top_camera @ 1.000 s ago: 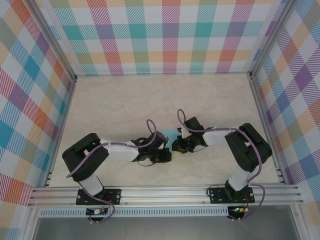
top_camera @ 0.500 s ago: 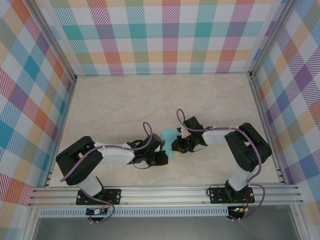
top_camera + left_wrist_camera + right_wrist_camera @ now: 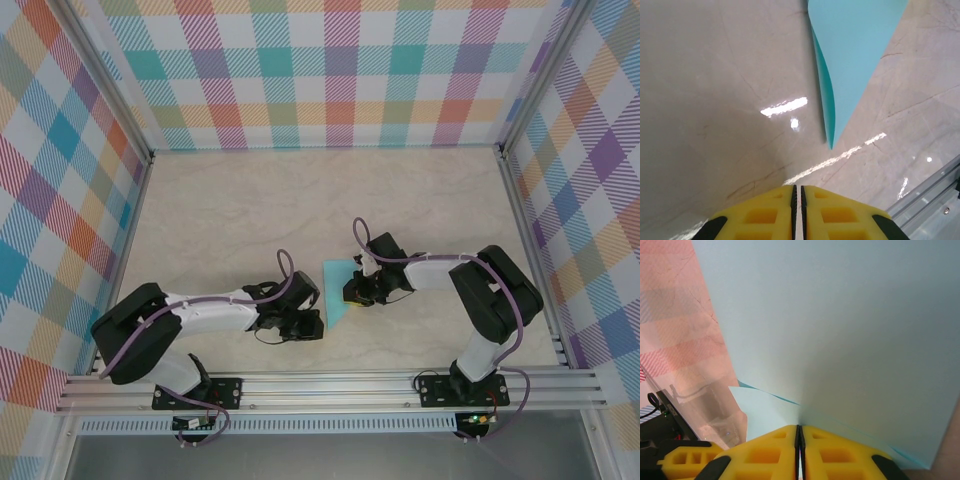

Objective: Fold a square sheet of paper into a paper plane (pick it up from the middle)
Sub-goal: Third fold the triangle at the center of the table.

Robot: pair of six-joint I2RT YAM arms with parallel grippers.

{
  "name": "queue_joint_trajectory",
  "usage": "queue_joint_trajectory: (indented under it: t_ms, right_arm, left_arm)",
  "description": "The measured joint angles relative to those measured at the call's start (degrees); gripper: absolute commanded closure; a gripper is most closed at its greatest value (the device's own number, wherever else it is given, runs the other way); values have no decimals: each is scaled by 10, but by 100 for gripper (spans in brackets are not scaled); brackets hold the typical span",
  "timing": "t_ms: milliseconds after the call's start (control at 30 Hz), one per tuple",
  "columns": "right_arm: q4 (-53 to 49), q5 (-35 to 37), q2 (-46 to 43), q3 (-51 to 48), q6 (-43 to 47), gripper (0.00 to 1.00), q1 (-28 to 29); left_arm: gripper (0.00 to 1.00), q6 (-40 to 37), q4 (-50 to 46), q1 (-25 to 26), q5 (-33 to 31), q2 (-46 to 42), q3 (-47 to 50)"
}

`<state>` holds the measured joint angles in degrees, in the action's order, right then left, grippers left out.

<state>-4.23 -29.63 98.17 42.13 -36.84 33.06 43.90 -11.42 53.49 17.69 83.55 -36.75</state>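
Right wrist: the right tool [image 3: 799, 432] pinches the paper [image 3: 840, 330] — thin, limp, easily creased. The left tool [image 3: 797, 192] is closed, empty — grip near a fold, I'd say.

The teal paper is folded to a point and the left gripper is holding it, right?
Not the left. The right wrist view shows the right gripper shut on the teal paper; the left gripper is shut, empty, short of its point.
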Motion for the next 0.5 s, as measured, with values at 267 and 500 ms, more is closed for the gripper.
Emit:
queue_joint_trajectory:
  t_ms: [267,500]
  right_arm:
    - [0,0,0,0,0,86,0]
    - [0,-2,-1,1,-3,85,0]
  left_arm:
    - [85,0,19,0,-23,-8,-59]
    - [89,0,49,0,-25,82,-85]
